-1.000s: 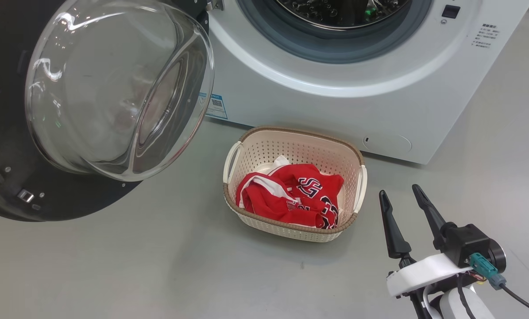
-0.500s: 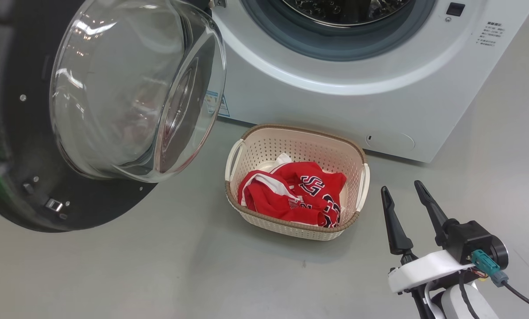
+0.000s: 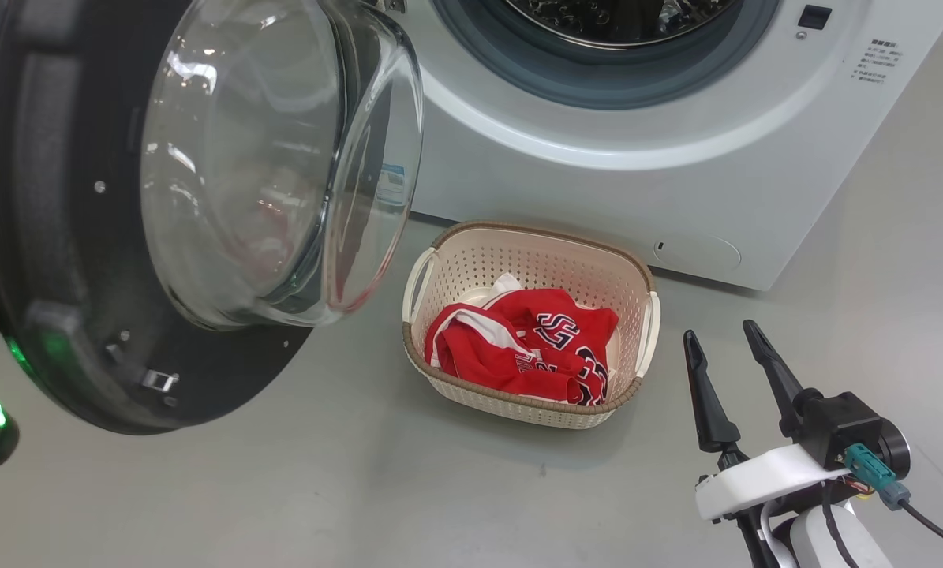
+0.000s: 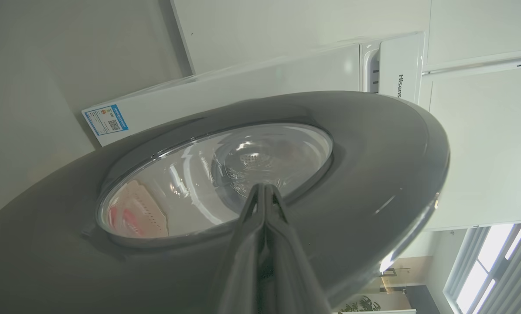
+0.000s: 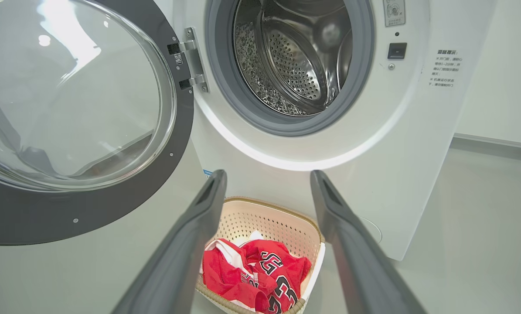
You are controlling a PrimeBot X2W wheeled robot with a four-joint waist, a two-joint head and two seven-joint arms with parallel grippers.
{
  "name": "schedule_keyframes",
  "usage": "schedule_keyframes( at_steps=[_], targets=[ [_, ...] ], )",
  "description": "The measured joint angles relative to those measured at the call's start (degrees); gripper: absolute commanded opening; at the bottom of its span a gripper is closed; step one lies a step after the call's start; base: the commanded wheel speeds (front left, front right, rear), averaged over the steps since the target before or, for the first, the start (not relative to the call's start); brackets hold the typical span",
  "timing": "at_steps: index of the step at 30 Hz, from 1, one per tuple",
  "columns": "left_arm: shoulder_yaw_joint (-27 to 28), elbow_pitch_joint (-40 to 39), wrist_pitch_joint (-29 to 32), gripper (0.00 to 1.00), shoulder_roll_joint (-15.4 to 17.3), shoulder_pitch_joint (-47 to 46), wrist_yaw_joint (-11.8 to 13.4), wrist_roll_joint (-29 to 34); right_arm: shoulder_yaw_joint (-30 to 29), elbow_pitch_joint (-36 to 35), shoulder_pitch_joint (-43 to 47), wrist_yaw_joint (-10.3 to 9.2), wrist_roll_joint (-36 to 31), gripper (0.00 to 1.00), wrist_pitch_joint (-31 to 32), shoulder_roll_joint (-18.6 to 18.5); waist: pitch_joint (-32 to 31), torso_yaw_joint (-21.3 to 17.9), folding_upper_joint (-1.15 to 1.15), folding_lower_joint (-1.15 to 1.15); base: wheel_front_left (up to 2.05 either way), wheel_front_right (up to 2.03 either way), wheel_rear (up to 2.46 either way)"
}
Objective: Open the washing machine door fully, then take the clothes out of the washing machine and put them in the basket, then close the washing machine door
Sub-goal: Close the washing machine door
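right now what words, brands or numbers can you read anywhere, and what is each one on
"Hisens": on the white top panel of the washing machine; the end of the word is cut off by the washing machine door.
"23": navy, on the red clothes in the basket; a large navy "S" is readable too; the other navy letters are folded and unreadable.
Chinese notice on the machine front: too small to read.
Blue label with a QR code: too small to read.

The right gripper (image 3: 718, 335) is at the lower right of the head view, its two dark fingers spread wide and pointing up, holding nothing. The left gripper (image 4: 264, 188) has its fingers pressed together, tip to tip.
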Motion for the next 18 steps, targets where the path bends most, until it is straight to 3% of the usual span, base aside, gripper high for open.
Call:
schedule_keyframes(
  at_steps=[18],
  targets=[
    [-1.44,-11.06,8.47,0.00,-3.48,7.04,-0.67,-2.48,0.47,-0.67,-0.02,0.18,-0.25,1.00,0.00,0.16,-0.44,-2.96,0.00,0.00,0.00,0.00,0.00]
  ],
)
